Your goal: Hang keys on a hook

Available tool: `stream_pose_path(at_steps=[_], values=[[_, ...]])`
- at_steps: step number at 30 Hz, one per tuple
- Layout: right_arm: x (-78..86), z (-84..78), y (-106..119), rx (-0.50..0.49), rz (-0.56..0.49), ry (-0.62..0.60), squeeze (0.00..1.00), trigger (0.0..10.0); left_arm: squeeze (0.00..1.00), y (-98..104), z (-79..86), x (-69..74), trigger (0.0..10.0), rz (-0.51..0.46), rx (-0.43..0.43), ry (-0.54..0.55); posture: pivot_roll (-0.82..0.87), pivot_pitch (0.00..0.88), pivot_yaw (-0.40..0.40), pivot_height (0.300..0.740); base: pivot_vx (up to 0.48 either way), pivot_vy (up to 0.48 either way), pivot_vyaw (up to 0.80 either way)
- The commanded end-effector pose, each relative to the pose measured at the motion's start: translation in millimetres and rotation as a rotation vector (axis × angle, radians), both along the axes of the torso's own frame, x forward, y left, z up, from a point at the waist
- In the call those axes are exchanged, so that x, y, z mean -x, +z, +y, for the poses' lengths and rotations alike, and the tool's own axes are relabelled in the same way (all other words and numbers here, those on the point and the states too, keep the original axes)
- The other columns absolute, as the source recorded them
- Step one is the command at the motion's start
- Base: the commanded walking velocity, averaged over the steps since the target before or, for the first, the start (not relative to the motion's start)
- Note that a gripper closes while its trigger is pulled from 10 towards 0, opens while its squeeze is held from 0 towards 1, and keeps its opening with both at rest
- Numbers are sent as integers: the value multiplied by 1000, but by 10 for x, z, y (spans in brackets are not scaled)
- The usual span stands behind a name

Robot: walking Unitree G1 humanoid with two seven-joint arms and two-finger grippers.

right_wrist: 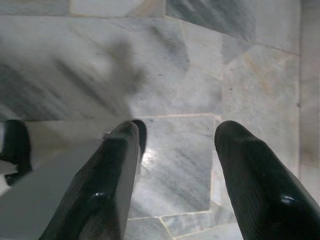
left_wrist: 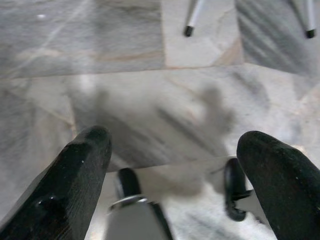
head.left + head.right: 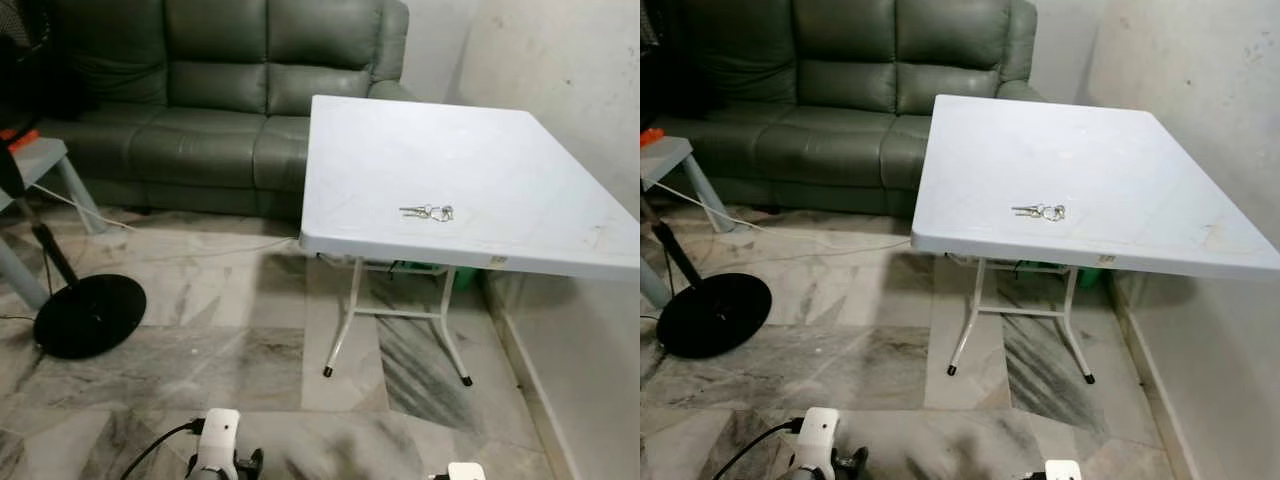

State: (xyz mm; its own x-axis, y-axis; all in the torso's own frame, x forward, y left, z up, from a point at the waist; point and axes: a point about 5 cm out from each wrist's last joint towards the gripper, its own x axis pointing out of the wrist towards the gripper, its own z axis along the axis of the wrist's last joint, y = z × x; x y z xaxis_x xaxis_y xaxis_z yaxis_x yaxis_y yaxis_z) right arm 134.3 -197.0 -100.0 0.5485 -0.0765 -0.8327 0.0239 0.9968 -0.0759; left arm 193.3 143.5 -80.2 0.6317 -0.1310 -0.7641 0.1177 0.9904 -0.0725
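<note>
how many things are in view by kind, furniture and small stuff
sofa: 1
white folding table: 1
grey stool: 1
black round stand base: 1
bunch of keys: 1
total: 5

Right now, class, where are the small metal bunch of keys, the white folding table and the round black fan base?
Small metal bunch of keys (image 3: 428, 212), left eye view, on the ring.
White folding table (image 3: 520, 150), left eye view, bare top.
Round black fan base (image 3: 88, 315), left eye view, disc middle.
</note>
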Motion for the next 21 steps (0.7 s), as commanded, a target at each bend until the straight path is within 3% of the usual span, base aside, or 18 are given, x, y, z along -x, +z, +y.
stream_pose_path(at_steps=[1,7,14,15,16,21], values=[[-18,-52,16,9,-11,-8,0,10000,0,29,-9,-50,10000,-24,12,7,2,26,-71,740,0,0,0],[-45,-53,30,9,-27,5,0,10000,0,52,-1,-80,10000,-49,16,12,0,27,-71,740,0,0,0],[-289,-79,150,1,-145,4,0,10000,0,200,-21,-300,10000,-160,64,28,0,29,-69,740,0,0,0],[-462,-82,248,-9,-232,17,0,10000,0,315,-33,-446,10000,-241,90,24,0,31,-68,740,0,0,0],[-537,-81,297,-12,-273,25,0,10000,0,366,-36,-505,10000,-276,100,19,1,31,-68,740,0,0,0],[-754,-54,455,-34,-405,48,0,10000,0,513,-42,-658,10000,-373,127,5,2,32,-69,740,0,0,0]])
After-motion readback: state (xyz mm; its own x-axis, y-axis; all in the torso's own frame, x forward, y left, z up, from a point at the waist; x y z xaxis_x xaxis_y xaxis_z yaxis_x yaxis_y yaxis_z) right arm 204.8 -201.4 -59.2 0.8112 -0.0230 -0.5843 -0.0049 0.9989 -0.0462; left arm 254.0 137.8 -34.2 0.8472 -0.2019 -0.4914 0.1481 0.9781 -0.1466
